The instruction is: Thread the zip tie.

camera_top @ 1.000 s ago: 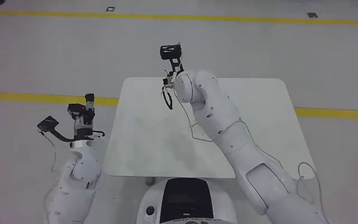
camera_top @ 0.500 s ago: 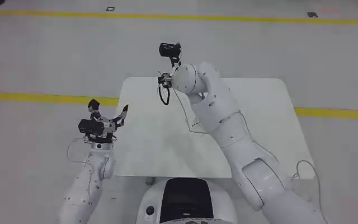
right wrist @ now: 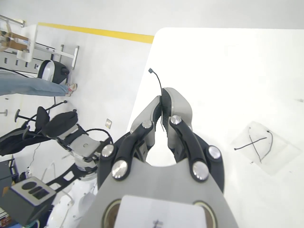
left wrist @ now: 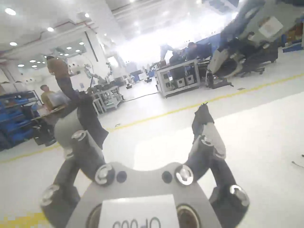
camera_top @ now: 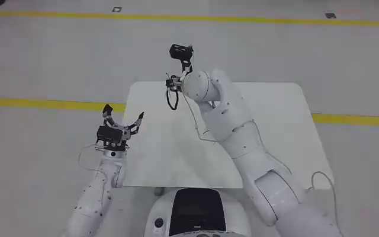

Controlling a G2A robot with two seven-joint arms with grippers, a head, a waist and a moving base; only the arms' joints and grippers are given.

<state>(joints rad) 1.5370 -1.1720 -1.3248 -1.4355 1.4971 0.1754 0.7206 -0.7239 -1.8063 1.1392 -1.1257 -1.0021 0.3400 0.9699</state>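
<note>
Strap pinched in our right gripper (right wrist: 162,96), the zip tie (right wrist: 157,79) juts head end free, presumably for threading; our left gripper (left wrist: 140,106) stands wide open at the desk's (camera_top: 266,136) edge.

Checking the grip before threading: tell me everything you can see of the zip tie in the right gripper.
The zip tie is a thin black strap, plastic-looking, with a small square head. The right gripper, shut, pinches it midway: the head end curves out beyond it, a short tail pokes back. Unlooped, it is held above the table, near its edge.
</note>
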